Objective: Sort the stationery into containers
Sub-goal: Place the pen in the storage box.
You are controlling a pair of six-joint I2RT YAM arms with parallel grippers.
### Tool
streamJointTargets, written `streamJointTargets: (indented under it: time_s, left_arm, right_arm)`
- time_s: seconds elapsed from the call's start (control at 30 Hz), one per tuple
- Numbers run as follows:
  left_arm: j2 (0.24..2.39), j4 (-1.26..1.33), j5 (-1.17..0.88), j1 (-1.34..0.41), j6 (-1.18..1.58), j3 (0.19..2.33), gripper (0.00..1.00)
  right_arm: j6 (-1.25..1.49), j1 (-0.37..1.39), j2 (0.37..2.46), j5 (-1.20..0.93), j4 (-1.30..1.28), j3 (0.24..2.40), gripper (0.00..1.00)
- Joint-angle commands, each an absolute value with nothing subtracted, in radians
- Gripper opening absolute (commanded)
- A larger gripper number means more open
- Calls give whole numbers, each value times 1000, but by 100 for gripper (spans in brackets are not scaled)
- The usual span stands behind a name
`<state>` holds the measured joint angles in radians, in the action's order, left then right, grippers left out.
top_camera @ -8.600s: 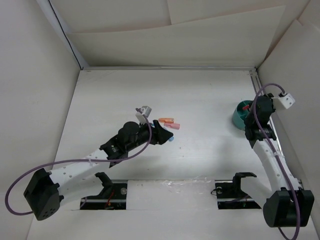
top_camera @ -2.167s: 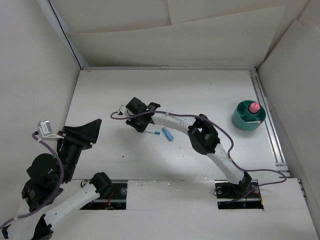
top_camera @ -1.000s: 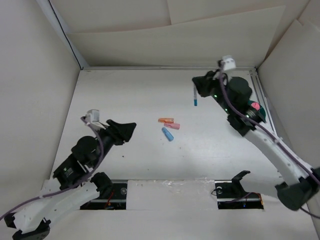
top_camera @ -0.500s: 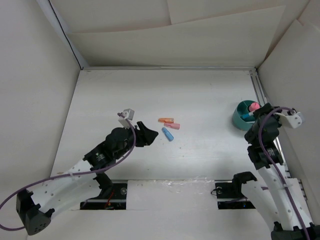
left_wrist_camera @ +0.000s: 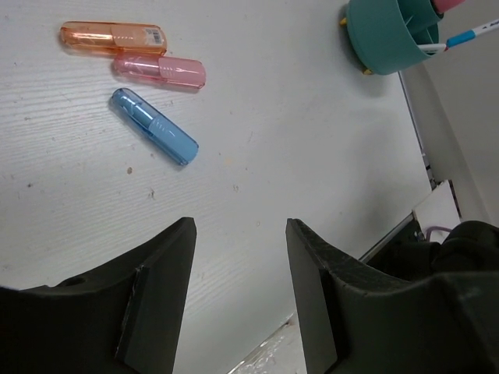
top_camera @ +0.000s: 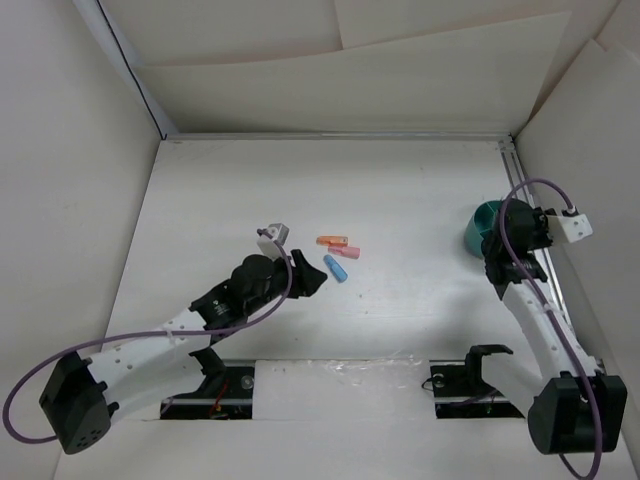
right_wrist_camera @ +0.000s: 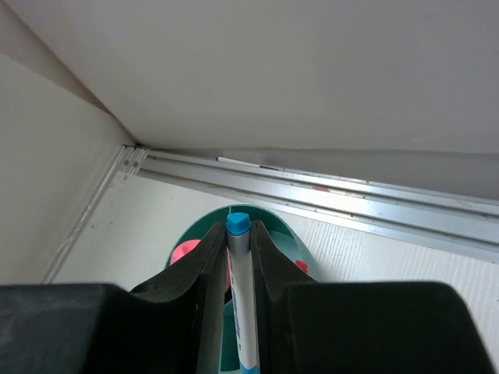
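Note:
My right gripper [right_wrist_camera: 238, 234] is shut on a thin white pen with a blue cap [right_wrist_camera: 244, 312] and holds it upright over the round teal organizer [right_wrist_camera: 282, 231]. A pink item [right_wrist_camera: 184, 252] stands in the organizer. In the top view the right gripper [top_camera: 508, 238] covers part of the organizer [top_camera: 482, 226]. My left gripper [left_wrist_camera: 240, 226] is open and empty, just short of the light blue capsule [left_wrist_camera: 153, 136], the pink piece [left_wrist_camera: 160, 70] and the orange piece [left_wrist_camera: 113, 37]. These lie together at mid-table: blue capsule [top_camera: 336, 268], pink piece [top_camera: 345, 252], orange piece [top_camera: 331, 241].
An aluminium rail [top_camera: 530, 225] runs along the table's right edge, right behind the organizer. Cardboard walls [top_camera: 70, 200] close in the left, back and right sides. The left wrist view also shows the organizer [left_wrist_camera: 386, 35] with the pen [left_wrist_camera: 460, 37] in it.
My right gripper has carried the pen from the back of the table down over the organizer. My left gripper has moved right, closer to the three pieces.

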<state>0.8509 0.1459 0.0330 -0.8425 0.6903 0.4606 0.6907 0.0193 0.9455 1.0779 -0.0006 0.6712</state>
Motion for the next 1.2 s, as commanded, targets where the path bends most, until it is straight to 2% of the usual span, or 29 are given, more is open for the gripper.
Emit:
streamJointTargets:
  time_s: [0.0,0.27,1.17]
  left_arm:
    - [848,235,15,-844,661,439,47]
    - [896,255,6,-844,640,428,47]
    - [971,273,25,-844,621,456,47]
  right_arm:
    - [736,0,959,1120,20,704,0]
    - [726,-44,1101,1154,20,775,0]
    - [704,-54,1316,1135,115,813,0]
